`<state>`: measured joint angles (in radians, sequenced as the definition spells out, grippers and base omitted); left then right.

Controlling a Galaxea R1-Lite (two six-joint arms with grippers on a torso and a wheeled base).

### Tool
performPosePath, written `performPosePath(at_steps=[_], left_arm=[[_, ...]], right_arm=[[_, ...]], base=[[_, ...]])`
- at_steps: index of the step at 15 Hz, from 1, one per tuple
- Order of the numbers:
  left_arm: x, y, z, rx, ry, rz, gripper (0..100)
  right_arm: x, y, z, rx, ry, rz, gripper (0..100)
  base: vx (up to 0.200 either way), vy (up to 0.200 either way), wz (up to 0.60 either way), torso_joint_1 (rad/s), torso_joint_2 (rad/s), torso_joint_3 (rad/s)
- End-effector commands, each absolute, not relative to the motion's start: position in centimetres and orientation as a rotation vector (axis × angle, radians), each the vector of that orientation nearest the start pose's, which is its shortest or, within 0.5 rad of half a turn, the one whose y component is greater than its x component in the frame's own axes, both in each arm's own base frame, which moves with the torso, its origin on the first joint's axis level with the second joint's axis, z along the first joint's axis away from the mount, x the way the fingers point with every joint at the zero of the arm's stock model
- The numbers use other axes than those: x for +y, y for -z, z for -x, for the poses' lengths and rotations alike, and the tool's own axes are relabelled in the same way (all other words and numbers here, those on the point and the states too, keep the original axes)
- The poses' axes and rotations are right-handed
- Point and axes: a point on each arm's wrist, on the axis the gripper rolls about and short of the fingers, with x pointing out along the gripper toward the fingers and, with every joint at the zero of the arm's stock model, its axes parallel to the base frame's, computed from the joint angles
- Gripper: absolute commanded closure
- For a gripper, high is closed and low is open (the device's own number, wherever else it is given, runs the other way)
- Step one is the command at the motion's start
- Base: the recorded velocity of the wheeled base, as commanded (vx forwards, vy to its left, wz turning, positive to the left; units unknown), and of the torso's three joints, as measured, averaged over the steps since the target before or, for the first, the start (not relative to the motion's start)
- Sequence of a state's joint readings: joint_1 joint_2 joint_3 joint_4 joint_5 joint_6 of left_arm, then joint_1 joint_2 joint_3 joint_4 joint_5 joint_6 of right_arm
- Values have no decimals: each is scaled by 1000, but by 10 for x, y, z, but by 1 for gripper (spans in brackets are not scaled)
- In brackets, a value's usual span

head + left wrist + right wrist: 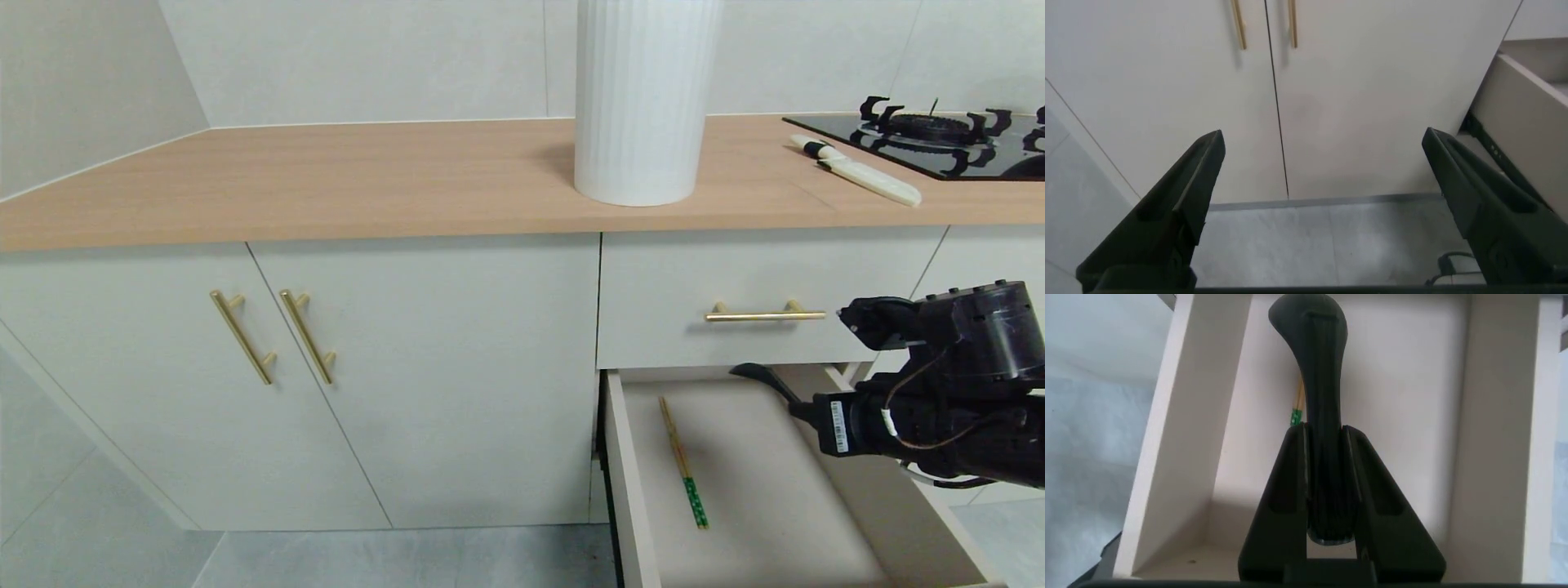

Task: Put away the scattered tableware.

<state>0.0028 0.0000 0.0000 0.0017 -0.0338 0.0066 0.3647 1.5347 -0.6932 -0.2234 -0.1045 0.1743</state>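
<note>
The lower drawer (627,482) stands pulled out, with a pair of chopsticks (682,474) with green ends lying on its floor. My right gripper (804,407) hovers over the drawer's back right part, shut on a black utensil (755,374) whose rounded end points toward the cabinet. From the right wrist, that black utensil (1310,331) sits clamped between the fingers (1286,474), with the chopsticks (1297,404) partly hidden behind it. A white-bladed knife (865,175) lies on the counter by the stove. My left gripper (1323,163) is open, low in front of the cabinet doors (1372,98).
A tall white ribbed cylinder (641,98) stands on the wooden counter (326,180). A black gas hob (939,135) is at the back right. A closed drawer with a gold handle (765,314) sits just above the open one. Grey floor lies below the doors.
</note>
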Motion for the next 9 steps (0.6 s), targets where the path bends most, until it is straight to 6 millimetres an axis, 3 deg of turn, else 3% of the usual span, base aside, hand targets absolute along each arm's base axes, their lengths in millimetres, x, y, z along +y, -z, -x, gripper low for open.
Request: performPosePath(at_steps=[1,6,9], left_arm=[[-1,-75,23,1,31,-8,0],[-1,-75,23,1,31,-8,0],[-1,-75,23,1,31,-8,0]], right_arm=[[86,-157,-231,634,-199,-19,100],[88,-145,-237,679,-190,-6,100],[93,-127,-250,727,-162,16,100]], base=[[0,0,0,0,0,0],[0,0,0,0,0,0],[0,0,0,0,0,0]])
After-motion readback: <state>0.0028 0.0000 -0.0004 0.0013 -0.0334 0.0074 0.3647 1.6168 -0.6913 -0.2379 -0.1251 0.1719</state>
